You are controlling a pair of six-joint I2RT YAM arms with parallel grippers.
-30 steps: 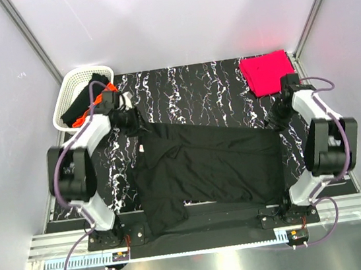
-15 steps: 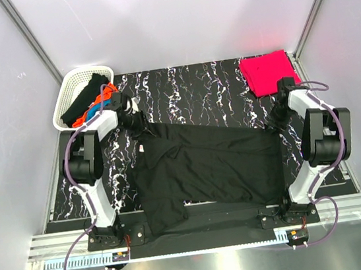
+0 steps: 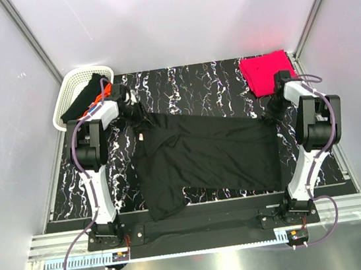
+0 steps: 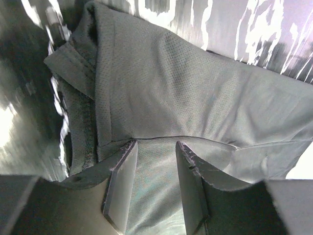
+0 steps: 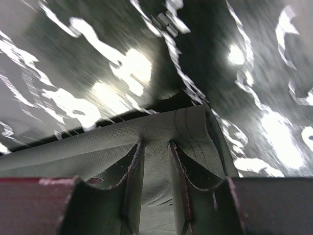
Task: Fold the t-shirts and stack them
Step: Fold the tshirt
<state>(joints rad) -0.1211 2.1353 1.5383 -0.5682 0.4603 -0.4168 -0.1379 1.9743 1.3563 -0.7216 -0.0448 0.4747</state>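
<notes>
A large black t-shirt [image 3: 217,157] lies spread across the middle of the marbled table [image 3: 194,83]. My left gripper [image 3: 142,119] is slightly open, pressing on it near its far left corner; in the left wrist view the cloth [image 4: 171,83] runs between the fingers [image 4: 122,181] of that gripper [image 4: 156,143]. My right gripper [image 3: 272,111] is slightly open, pressing on the cloth near the far right corner, and in the right wrist view the hemmed edge [image 5: 98,147] lies flat just beyond this gripper's [image 5: 156,143] parted jaws. A folded pinkish-red t-shirt [image 3: 265,72] lies at the far right corner.
A white lattice basket [image 3: 86,72] stands at the far left, with a black shirt [image 3: 79,98] and some orange cloth [image 3: 89,111] in it, close behind my left arm. Grey walls close in the table on three sides.
Both grippers have moved toward the far side, dragging the black t-shirt away from the near edge and drawing its far edge straighter. The right jaws have closed further but are still apart.
</notes>
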